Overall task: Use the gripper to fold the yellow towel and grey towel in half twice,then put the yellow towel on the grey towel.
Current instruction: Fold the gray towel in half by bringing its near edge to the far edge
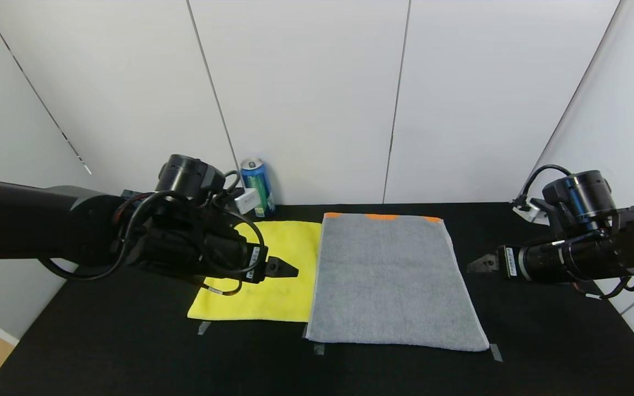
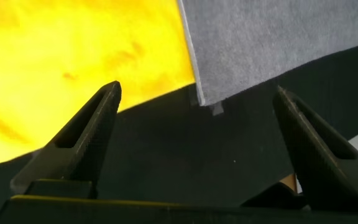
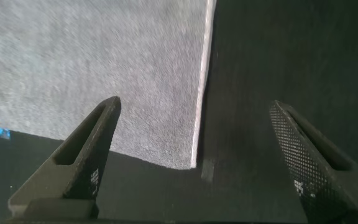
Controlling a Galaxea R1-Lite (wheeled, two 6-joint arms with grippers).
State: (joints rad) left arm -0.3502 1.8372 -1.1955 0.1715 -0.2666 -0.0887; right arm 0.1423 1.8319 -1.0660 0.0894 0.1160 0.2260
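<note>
The yellow towel (image 1: 273, 286) lies flat on the black table, left of the grey towel (image 1: 391, 280), their edges touching. The grey towel has orange marks along its far edge. My left gripper (image 1: 289, 269) hovers open above the yellow towel, pointing toward the grey one. In the left wrist view the yellow towel (image 2: 73, 62) and a grey towel corner (image 2: 260, 43) show beyond the open, empty gripper (image 2: 194, 93). My right gripper (image 1: 476, 265) is open just right of the grey towel's right edge. The right wrist view shows the grey towel's near right corner (image 3: 104, 68) between the spread fingers of the gripper (image 3: 191, 106).
A blue-green drink can (image 1: 257, 187) stands at the back of the table behind the yellow towel. Small grey tape marks (image 1: 495, 352) sit at the towels' near corners. White wall panels close the back; the table's front strip is bare black cloth (image 1: 295, 374).
</note>
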